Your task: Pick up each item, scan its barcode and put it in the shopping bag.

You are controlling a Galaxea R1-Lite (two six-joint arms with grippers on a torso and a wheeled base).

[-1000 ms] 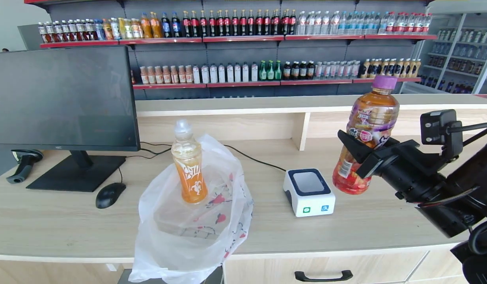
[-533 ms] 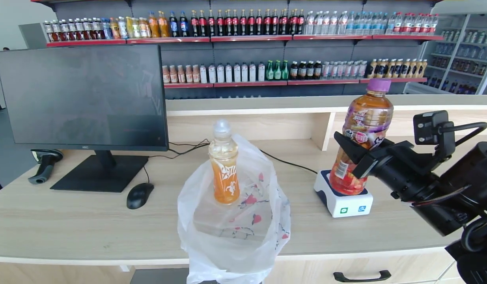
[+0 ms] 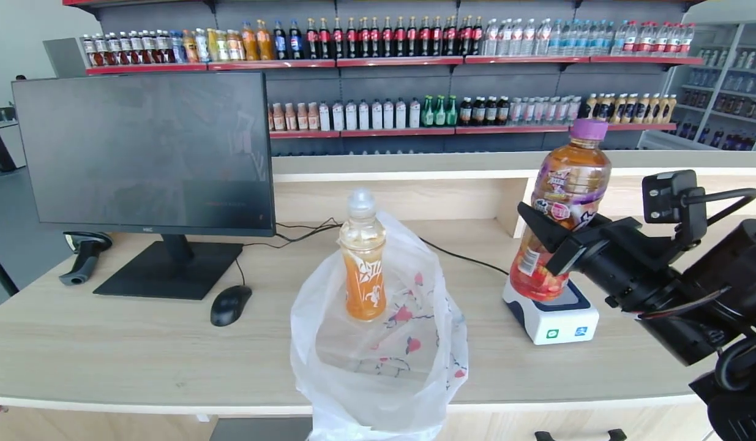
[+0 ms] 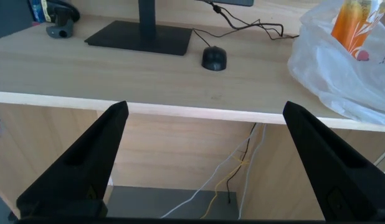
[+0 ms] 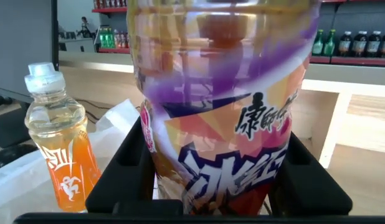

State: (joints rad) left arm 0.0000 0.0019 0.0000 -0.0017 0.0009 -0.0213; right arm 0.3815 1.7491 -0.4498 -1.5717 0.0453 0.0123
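Right gripper point(image 3: 544, 240): we are clamping purple-capped bottle point(image 3: 570, 180), its base hiding scanner point(image 3: 552, 321) window | left gripper point(image 4: 205, 109): we are holding it wide below counter point(image 4: 180, 74) edge | shopping bag point(image 3: 378, 373): bottom cut off

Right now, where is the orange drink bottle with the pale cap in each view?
Head view: the orange drink bottle stands mid-counter at the shopping bag, right of the mouse.
Left wrist view: the bottle rises behind the bag's plastic, past the mouse.
Right wrist view: the bottle stands beside the gripped purple-labelled bottle.
Shared landmark: the shopping bag.
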